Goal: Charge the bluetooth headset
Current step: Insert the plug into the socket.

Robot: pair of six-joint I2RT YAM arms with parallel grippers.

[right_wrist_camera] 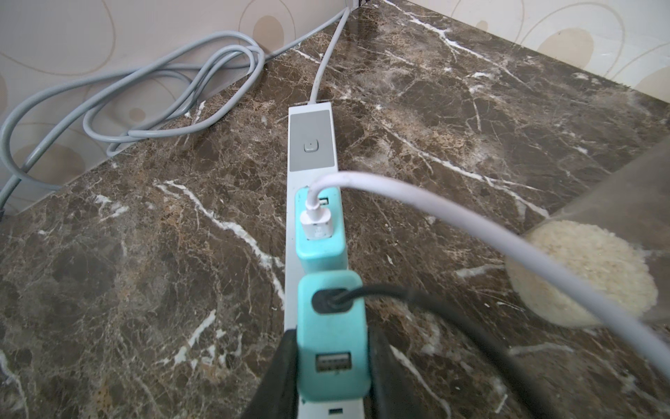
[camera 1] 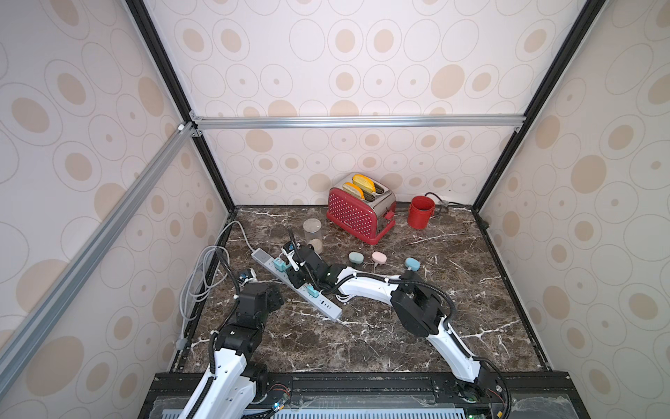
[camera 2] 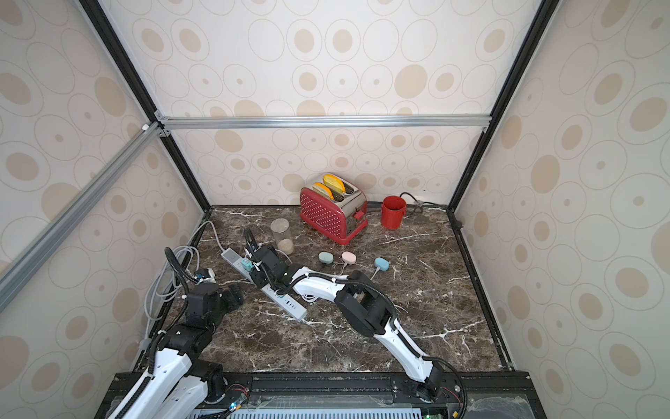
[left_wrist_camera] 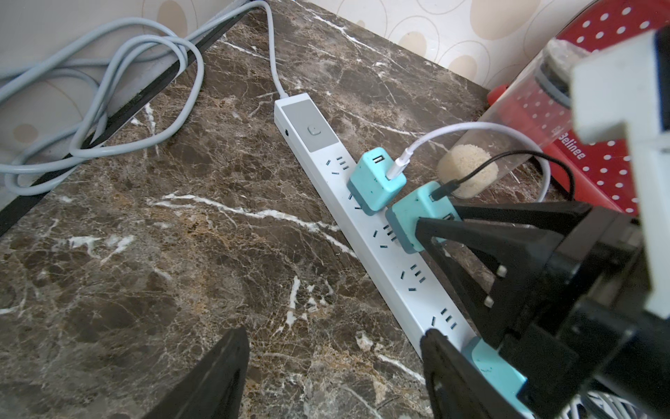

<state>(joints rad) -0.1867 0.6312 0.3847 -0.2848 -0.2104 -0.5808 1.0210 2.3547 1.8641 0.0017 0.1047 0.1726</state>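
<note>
Three small headset cases lie mid-table in both top views: green (camera 1: 356,257), pink (camera 1: 379,257) and blue (camera 1: 412,263). A white power strip (camera 1: 326,306) runs diagonally at the left. My right gripper (right_wrist_camera: 333,337) is shut on a teal adapter (left_wrist_camera: 413,217) with a black cable (right_wrist_camera: 398,294) in it, standing on the strip. Whether its prongs are seated I cannot tell. Just beyond it, a second teal adapter (right_wrist_camera: 321,246) carries a white cable (right_wrist_camera: 435,214). My left gripper (left_wrist_camera: 335,332) is open over bare marble beside the strip.
A third teal adapter (left_wrist_camera: 496,370) sits on the strip by my left gripper's finger. A clear jar with pale grains (camera 1: 313,234) stands close behind the strip. A red toaster (camera 1: 357,214) and red cup (camera 1: 420,212) are at the back. Grey cord (camera 1: 203,275) coils at the left wall.
</note>
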